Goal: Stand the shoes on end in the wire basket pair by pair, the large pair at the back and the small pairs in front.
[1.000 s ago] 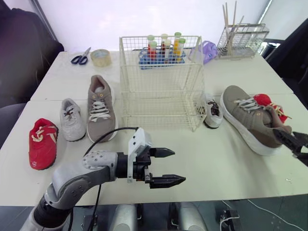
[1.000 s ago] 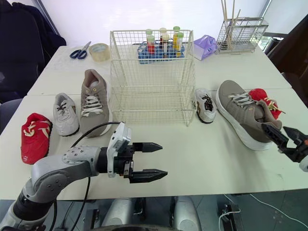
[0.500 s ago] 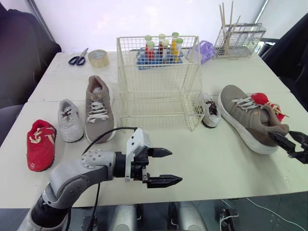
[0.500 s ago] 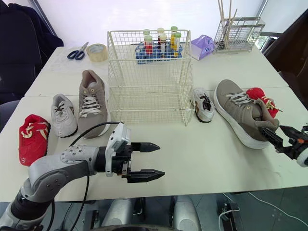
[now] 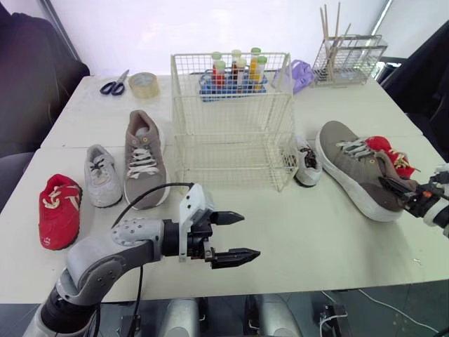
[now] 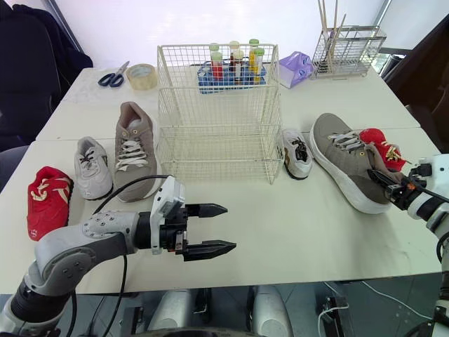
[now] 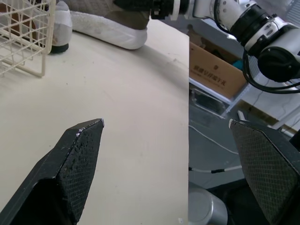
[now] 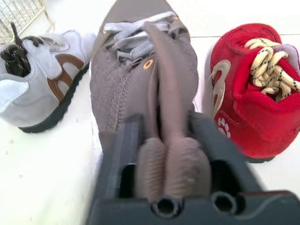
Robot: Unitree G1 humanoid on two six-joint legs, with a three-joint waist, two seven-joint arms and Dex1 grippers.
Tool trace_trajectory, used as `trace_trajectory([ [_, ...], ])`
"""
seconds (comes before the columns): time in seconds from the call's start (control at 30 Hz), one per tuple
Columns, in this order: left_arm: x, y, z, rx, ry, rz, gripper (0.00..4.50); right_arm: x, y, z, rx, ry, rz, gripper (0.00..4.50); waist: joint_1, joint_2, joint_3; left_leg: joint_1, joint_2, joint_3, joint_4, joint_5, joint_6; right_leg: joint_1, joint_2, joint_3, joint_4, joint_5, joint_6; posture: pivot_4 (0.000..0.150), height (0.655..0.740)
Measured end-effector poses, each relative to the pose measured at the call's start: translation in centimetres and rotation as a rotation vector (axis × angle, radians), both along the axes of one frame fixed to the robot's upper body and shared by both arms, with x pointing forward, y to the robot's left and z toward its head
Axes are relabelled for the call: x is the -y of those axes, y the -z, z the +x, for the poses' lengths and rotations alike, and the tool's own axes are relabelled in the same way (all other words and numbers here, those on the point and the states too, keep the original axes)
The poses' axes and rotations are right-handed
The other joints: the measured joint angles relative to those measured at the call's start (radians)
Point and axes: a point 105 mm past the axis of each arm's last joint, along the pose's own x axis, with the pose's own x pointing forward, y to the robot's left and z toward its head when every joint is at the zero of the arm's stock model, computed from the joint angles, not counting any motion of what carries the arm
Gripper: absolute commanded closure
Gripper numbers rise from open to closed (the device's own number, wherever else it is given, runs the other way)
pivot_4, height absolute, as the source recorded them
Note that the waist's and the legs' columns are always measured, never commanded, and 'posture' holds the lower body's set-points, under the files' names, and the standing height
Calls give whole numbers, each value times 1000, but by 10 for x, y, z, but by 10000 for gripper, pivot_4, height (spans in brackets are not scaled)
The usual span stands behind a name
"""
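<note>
The right gripper (image 6: 384, 184) pinches the heel collar of a big shoe (image 6: 347, 165), its two fingers drawn in on either side of the padded rim, as the wrist view shows. The shoe lies flat on its sole on the table (image 6: 302, 225), toe pointing away from the gripper. A red shoe (image 6: 382, 147) sits just beside the held shoe on the gripper's right. A small grey shoe (image 6: 297, 154) lies ahead and to the gripper's left, touching or nearly touching the basket's front corner.

The basket (image 6: 217, 112) stands well ahead and to the left of the right gripper, with no shoe in it yet. The left gripper (image 6: 228, 226) hangs over bare table in front of the basket, fingers wide apart and holding nothing. Beyond it and to its left lie the other big shoe (image 6: 133, 151), a second grey shoe (image 6: 92, 168) and a second red shoe (image 6: 48, 200), side by side.

The step in hand looks like the first: taking up the large pair for the back of the basket. The next move calls for lifting the shoe by its heel, carrying it over the basket's wire rim and setting it on end against the far wall. A heel-only pinch may let the long toe swing or sag.
</note>
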Motion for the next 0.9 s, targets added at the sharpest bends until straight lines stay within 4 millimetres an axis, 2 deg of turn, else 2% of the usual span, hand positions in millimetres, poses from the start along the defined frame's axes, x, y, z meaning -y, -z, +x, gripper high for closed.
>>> trace_trajectory([
  [0.27, -2, -1, 2, 6, 13, 13, 0, -4, -4, 4, 9, -11, -17, 41396, -3, 0, 0, 0, 1, 0, 0, 0, 0, 0, 1, 0, 0, 0, -1, 1500, 7400],
  [0.37, -3, -2, 3, 10, 30, 20, 0, -5, -19, 12, 31, -8, -5, 41396, -3, 5, 2, -1, 0, 1, 0, 0, 0, -2, 0, 1, 1, 1, -1, 1500, 7400],
  [0.47, -7, -2, 7, 4, 48, 29, 0, -1, -73, 22, 141, -6, -43, 41396, 0, 14, 3, -2, -1, 3, 0, 0, 0, -5, -1, 1, 1, 1, 0, 1500, 7400],
  [0.53, -11, -2, 11, 8, 59, 48, 0, 2, -123, 21, 261, -4, -90, 41396, 4, 15, 3, -2, -1, 3, -1, 0, 0, -5, 0, 1, 2, 1, 0, 1500, 7400],
  [0.6, -14, 0, 13, -1, 63, 56, 0, 1, -163, 13, 378, -10, -125, 41396, 4, 12, 3, -2, 0, 1, -2, 0, 0, -4, 1, 0, 1, 0, 2, 1500, 7400],
  [0.77, -27, -9, 21, 17, 36, 62, 0, -18, -202, 16, 485, -98, -133, 41396, -5, 12, 5, -2, 0, 3, -2, 0, 0, -6, 0, 1, 1, 0, 2, 1500, 7400],
  [0.83, -34, -19, 24, 24, 11, 36, 0, -34, -222, 15, 516, -179, -140, 41396, -8, 15, 7, -3, 0, 4, -2, 0, 0, -7, -1, 2, 1, 0, 2, 1500, 7400],
  [0.9, -43, -29, 25, 18, -22, 8, 0, -60, -245, 9, 562, -316, -139, 41396, -10, 14, 8, -2, 0, 3, -2, 0, -1, -7, 0, 2, 2, 0, 2, 1500, 7400],
])
